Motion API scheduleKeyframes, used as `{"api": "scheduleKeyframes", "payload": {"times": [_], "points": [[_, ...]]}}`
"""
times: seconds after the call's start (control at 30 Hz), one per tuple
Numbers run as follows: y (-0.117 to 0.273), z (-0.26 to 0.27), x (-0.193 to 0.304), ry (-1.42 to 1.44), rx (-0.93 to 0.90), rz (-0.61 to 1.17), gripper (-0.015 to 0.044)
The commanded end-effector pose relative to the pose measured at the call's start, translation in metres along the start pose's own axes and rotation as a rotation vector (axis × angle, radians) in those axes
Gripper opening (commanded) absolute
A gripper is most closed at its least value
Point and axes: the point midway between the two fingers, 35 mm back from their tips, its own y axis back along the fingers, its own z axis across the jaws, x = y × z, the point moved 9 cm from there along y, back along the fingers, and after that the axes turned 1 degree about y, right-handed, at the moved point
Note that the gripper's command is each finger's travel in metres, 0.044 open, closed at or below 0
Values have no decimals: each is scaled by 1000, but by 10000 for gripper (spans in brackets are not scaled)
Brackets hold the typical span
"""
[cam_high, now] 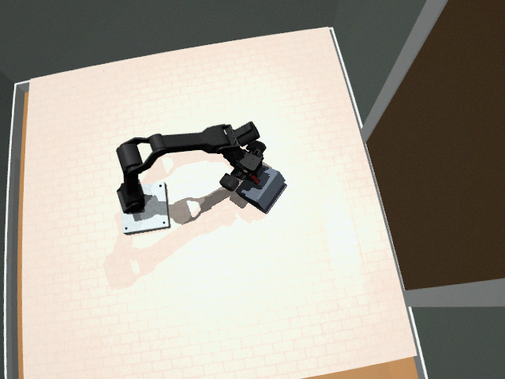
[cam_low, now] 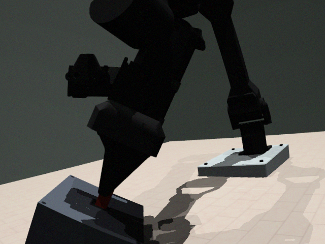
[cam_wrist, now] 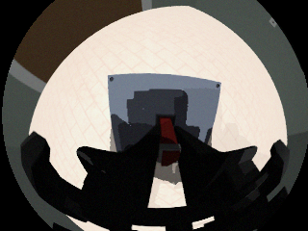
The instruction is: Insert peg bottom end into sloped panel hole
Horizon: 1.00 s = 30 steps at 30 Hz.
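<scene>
The red peg [cam_high: 255, 179] [cam_low: 103, 202] [cam_wrist: 166, 128] leans with the gripper, its lower end at the hole [cam_low: 93, 201] [cam_wrist: 166, 115] in the blue-grey sloped panel [cam_high: 269, 197] [cam_low: 55, 193] [cam_wrist: 140, 83]. A dark strip of the hole shows beside the peg. The peg's end is out of sight in the hole; how deep it sits is hidden. My gripper [cam_high: 252, 174] [cam_low: 105, 194] [cam_wrist: 166, 129] is closed on the peg's upper part, close above the panel face. In the wrist view the fingers stand on both sides of the peg, both against it.
The arm's white base plate [cam_high: 157, 214] [cam_low: 252, 168] stands to the left in the top view and behind the panel in the exterior view. The arm arches from it to the panel. Arm shadows cross the light brick-patterned table top [cam_high: 245, 285] and darken much of the panel face.
</scene>
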Motion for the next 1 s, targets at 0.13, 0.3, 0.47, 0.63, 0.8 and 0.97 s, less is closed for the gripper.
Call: {"api": "scheduleKeyframes", "payload": {"times": [0.13, 0.3, 0.47, 0.63, 0.8, 0.97], "points": [[0, 0, 0, 0, 0, 0, 263], [2, 0, 0, 0, 0, 0, 394], [13, 2, -1, 2, 0, 3, 440], [25, 3, -1, 4, 0, 5, 440], [38, 4, 0, 5, 1, 8, 440], [50, 4, 0, 7, 1, 10, 440]]}}
